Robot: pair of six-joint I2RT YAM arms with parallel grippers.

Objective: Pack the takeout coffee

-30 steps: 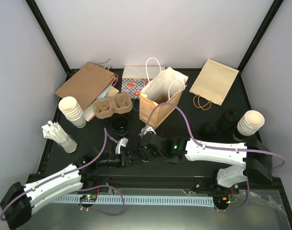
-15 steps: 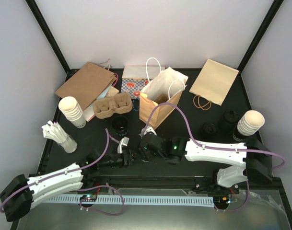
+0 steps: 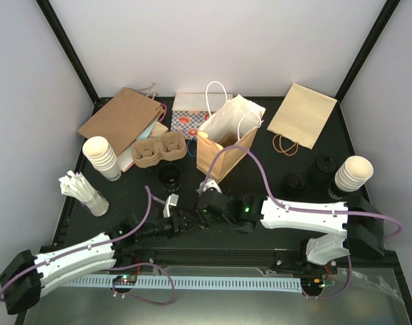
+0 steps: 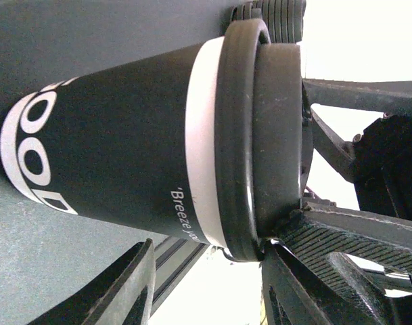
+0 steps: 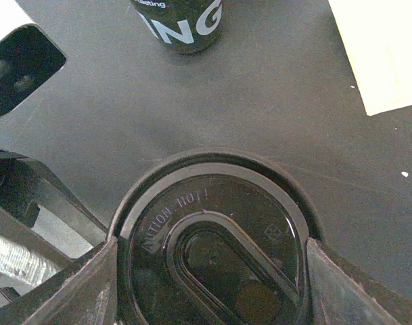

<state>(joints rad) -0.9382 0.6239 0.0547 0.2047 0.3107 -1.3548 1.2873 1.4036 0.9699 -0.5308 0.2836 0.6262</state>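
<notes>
gripping the takeout coffee (image 4: 124, 142) by its lid (image 5: 192, 203), the right gripper (image 5: 209, 271) has a finger on each side of the rim. we see the cup upright on the table (image 5: 273, 101) near the front edge, btwn both grippers. left gripper (image 4: 209, 271) sits right beside it, jaws apart; whether it's touching the cup we can't tell.

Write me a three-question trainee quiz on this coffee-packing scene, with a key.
1. True or false: the right gripper has its jaws either side of a lid sitting on a black cup.
2. How many hollows of the cardboard tray hold a cup? A none; B one; C two.
3. How many stacks of white paper cups show in the top view?
Key: 1 true; 2 A; 3 two.
</notes>
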